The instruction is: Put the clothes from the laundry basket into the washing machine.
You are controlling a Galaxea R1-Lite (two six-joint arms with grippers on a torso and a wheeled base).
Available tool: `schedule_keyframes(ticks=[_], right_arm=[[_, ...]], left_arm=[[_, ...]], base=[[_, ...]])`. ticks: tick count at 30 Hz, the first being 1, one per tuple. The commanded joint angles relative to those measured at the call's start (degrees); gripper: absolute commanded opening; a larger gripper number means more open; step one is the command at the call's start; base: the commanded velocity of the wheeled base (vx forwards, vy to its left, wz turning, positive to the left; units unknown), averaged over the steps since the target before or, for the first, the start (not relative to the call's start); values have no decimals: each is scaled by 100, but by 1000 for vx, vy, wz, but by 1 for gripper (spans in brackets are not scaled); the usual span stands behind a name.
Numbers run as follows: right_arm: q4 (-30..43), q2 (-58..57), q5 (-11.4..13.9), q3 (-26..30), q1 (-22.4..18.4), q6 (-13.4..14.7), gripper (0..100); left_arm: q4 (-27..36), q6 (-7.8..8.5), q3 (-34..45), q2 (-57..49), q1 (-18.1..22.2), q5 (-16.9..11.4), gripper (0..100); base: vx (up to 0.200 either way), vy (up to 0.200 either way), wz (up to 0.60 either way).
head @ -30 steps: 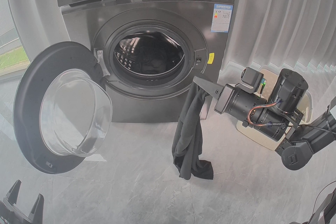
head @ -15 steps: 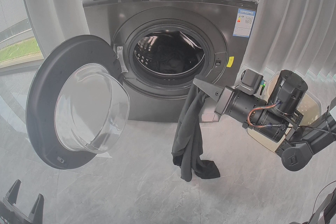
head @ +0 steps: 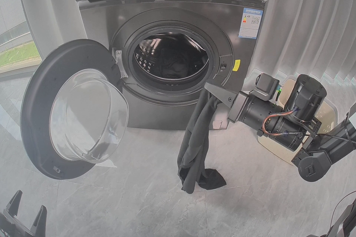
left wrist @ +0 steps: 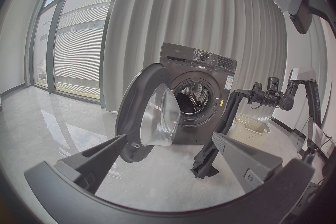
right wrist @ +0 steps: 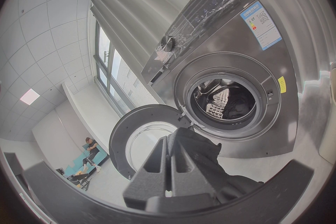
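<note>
Right tool clamped on dark garment, frame centre, just below-right of washing machine opening. Held high so cloth hangs free, tail on floor. Door swung wide, left. Left tool spread, idle.

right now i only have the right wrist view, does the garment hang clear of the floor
observer: no, the dark garment hangs from the right gripper and its lower end lies on the floor.
operator: where's the basket
observer: the laundry basket stands on the floor to the right of the washing machine.
operator: left gripper busy
observer: no, the left gripper is open and holds nothing.
</note>
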Motion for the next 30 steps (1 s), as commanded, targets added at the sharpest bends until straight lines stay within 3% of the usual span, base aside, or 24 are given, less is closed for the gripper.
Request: schedule_keyframes(ticks=[1,12,16,20,23,25,27,29,30], right_arm=[[-6,8,2,20,3,-8,0],[-6,-1,2,46,82,-8,0],[-59,-19,2,134,126,-61,0],[-384,-115,-16,539,539,-509,0],[-375,-186,-16,662,689,-834,0],[-340,-203,-218,653,794,-904,0],[-340,-186,-693,574,926,-887,0],[-340,-150,-1167,468,1023,-816,0],[-340,-142,-1334,389,1058,-737,0]], left_arm=[[-2,-1,92,-88,2,-1,100],[-2,-10,92,-88,2,7,100],[-2,7,92,-88,2,16,100],[-2,16,92,-88,2,16,100],[7,201,92,-88,2,-1,100],[7,341,84,-88,11,7,100],[-11,438,66,-96,2,-19,100],[-20,500,-294,-61,20,-414,100],[16,491,-637,-17,37,-828,100]], base=[[0,0,0],[164,0,0],[0,0,0],[0,0,0],[0,0,0],[0,0,0],[0,0,0],[0,0,0],[0,0,0]])
